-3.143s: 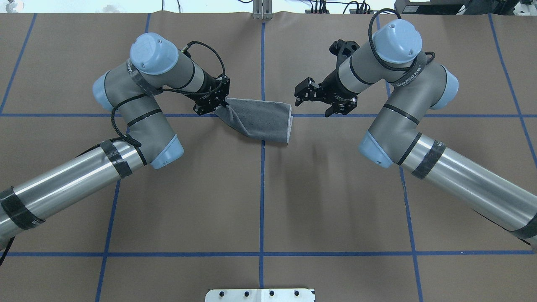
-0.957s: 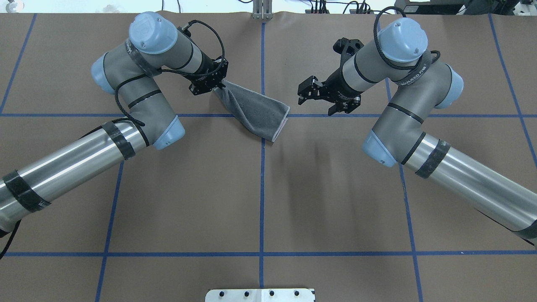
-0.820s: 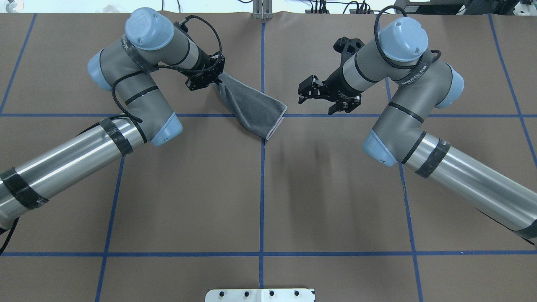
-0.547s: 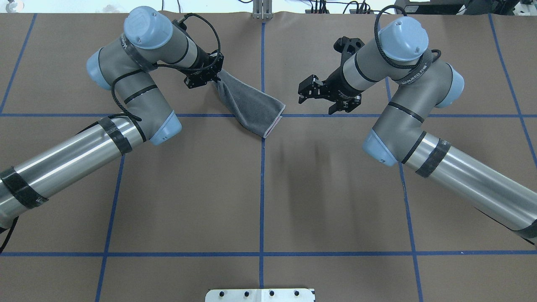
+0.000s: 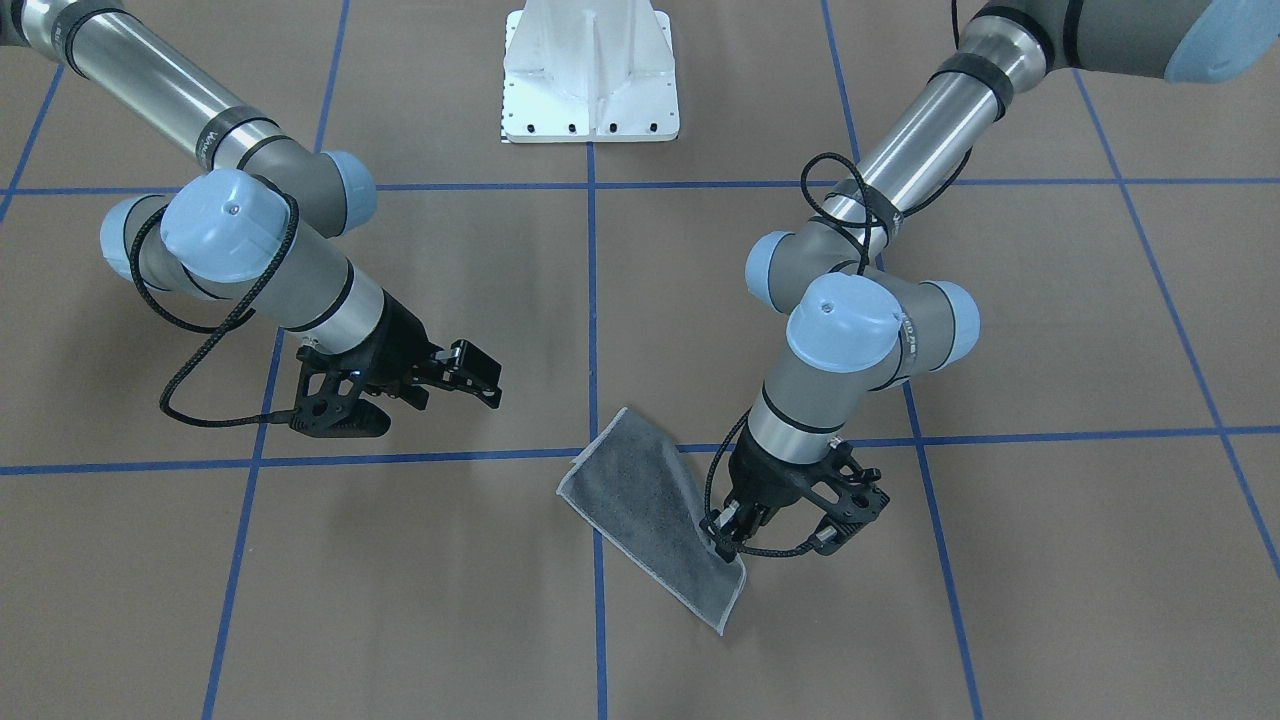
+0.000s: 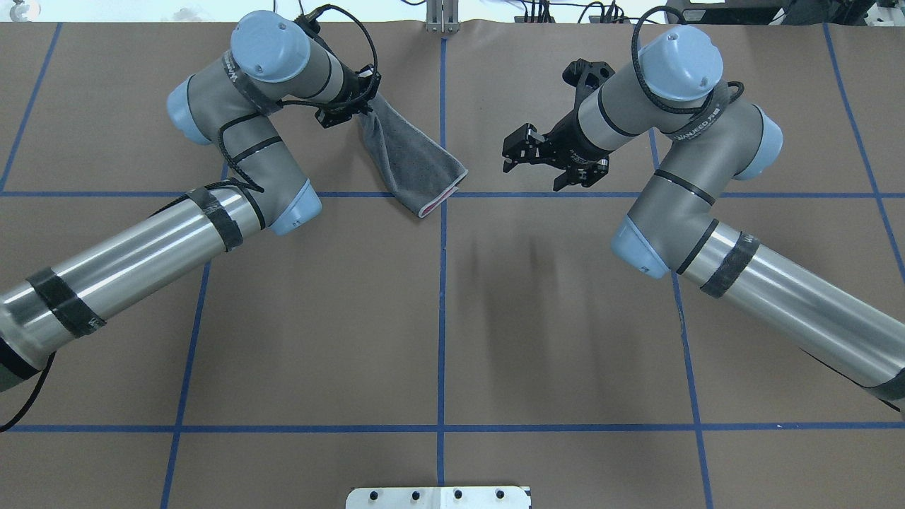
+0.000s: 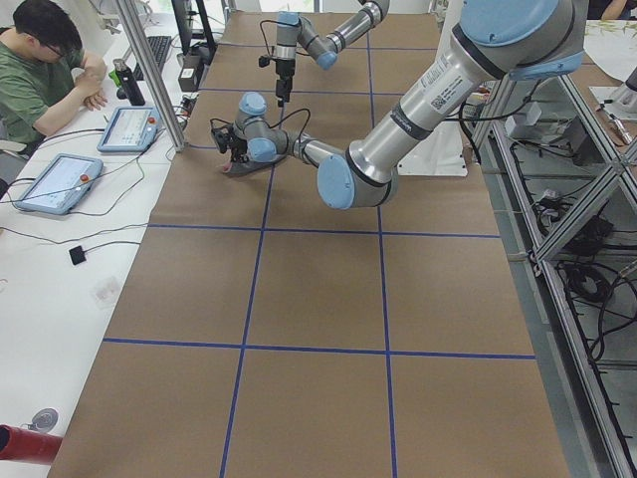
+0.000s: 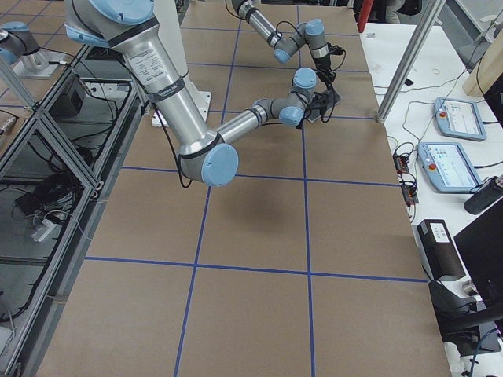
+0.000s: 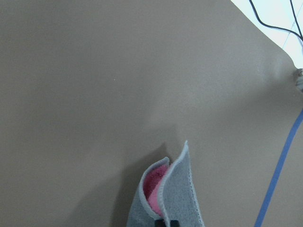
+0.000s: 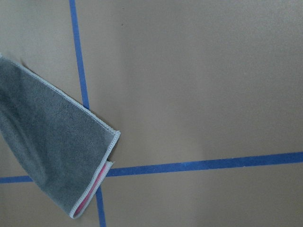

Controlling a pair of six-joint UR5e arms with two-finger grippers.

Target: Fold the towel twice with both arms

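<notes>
— Where was the towel (image 6: pixel 412 160)?

— On the far half of the table (image 6: pixel 452 332), just left of the centre blue tape line (image 6: pixel 442 318). It was folded in half, dark grey face out. A thin strip of pink showed between the layers along the light stitched edge. It ran as a slanted band from far-left to near-right, and its free end lay over the crossing of the two tape lines.

— Who had hold of it?

— The left gripper (image 6: pixel 355 113). Its fingers were pinched together on the far-left corner of the towel. The left wrist view showed the two layers parting a little just past the fingertips, with pink inside.

— Was that corner up off the table?

— It looked raised at the grip, with the cloth sloping down from there. I could not tell for sure whether the low end touched the paper.

— And the other one?

— The right gripper (image 6: pixel 512 149) hovered right of the centre line, on the far side of the cross tape line. Its fingers were spread and held nothing. It pointed left toward the towel but was clear of it, with a gap of bare table between. Its wrist camera saw the towel's free end at the tape crossing.

— Anything else around?

— The white pedestal base (image 5: pixel 590 80) at the near edge. A person (image 7: pixel 40 75) sat at a side bench beyond the far edge.
</notes>
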